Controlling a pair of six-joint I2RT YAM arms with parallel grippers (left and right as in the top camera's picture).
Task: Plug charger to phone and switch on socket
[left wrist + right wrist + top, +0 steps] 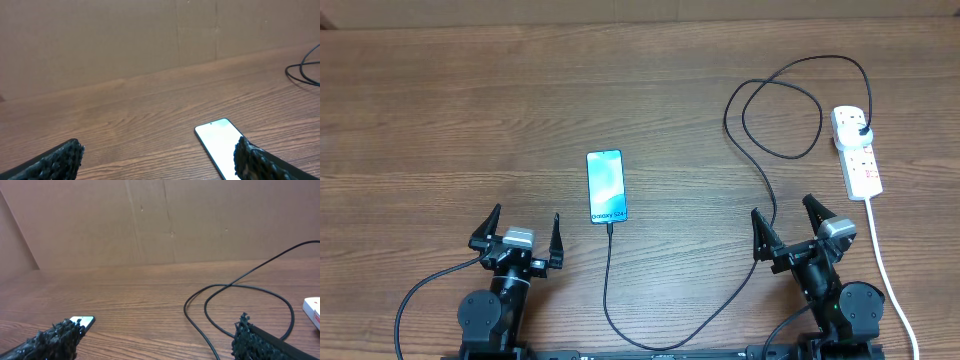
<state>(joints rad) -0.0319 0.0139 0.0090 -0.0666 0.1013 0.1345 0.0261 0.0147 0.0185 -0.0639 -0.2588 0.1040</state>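
The phone [606, 186] lies flat mid-table with its screen lit; the left wrist view shows its top end [219, 145], the right wrist view one corner [84, 320]. The black charger cable [760, 165] runs from the phone's near end, loops round the front and curls back to its plug [861, 132] seated in the white socket strip [858, 152] at the right. My left gripper [524, 232] is open near the front edge, left of the phone. On the right, my other gripper [786, 214] is open too, beside the cable [200, 325].
The strip's thick white lead [887, 272] trails toward the front right, past the right arm. A cardboard wall [165, 220] backs the wooden table [470, 120]. A corner of the strip [313, 310] shows in the right wrist view.
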